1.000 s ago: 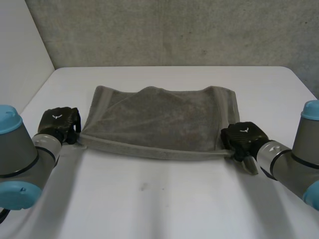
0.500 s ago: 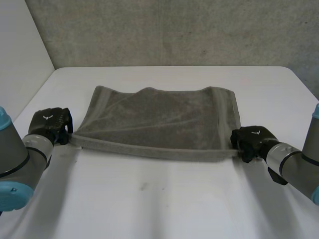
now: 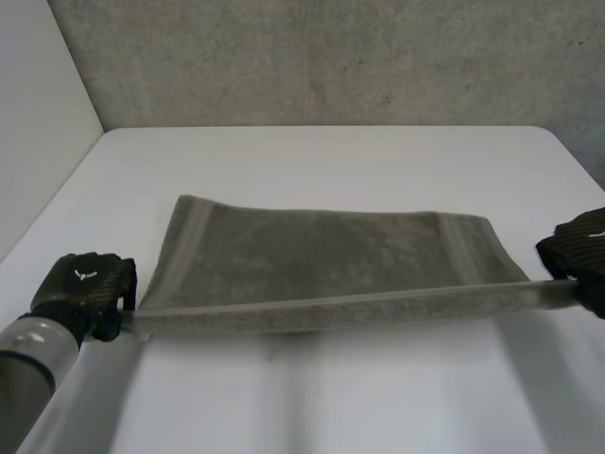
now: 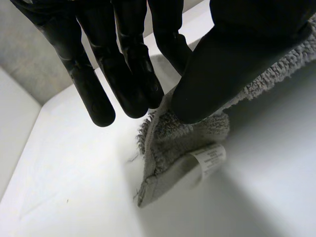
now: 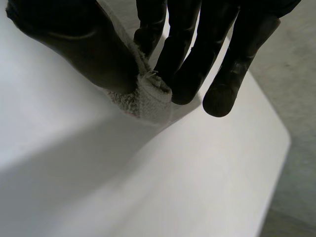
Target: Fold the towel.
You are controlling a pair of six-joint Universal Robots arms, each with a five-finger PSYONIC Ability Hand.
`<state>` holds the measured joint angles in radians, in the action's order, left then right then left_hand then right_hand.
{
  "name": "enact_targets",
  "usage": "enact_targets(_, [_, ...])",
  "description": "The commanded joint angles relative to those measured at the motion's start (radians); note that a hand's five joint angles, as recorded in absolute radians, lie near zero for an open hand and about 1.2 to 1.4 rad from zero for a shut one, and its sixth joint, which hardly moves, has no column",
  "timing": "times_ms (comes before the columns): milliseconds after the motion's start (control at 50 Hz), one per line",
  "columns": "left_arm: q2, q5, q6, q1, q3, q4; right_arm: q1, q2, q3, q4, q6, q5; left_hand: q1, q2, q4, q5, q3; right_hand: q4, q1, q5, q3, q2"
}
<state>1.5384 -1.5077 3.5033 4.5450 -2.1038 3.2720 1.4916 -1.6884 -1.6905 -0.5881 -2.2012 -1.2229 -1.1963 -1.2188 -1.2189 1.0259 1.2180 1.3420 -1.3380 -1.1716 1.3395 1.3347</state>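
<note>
Head view gives me the white table (image 3: 331, 161) with the grey towel (image 3: 321, 255) across its middle, its far edge lying flat and its near edge lifted and pulled taut between both hands. My left hand (image 3: 80, 288), near the table's left edge, pinches the near left corner between thumb and fingers. My right hand (image 3: 581, 248), by the right edge, pinches the near right corner likewise. A white label (image 4: 210, 159) sits at the left corner.
</note>
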Motion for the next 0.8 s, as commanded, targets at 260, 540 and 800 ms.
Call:
enact_targets(260, [0.066,0.086,0.043,-0.015,0.094,0.005,-0.007,0.191,0.054,0.046,0.006,0.029,-0.2,-0.178,-0.177,0.196,0.178,0.054,-0.058,-0.05,0.057,0.062])
enact_targets(540, [0.446,0.049,0.028,-0.035,0.627,0.0,0.176,0.541,0.596,0.158,-0.197,-0.076,-0.2,-0.178,-0.177,0.196,0.178,0.054,-0.058,-0.05,0.057,0.062])
enact_targets(800, [0.445,-0.02,-0.098,-0.113,1.226,0.153,0.288,0.523,0.956,0.727,-0.403,-0.199,-0.2,-0.178,-0.177,0.196,0.178,0.054,-0.058,-0.05,0.057,0.062])
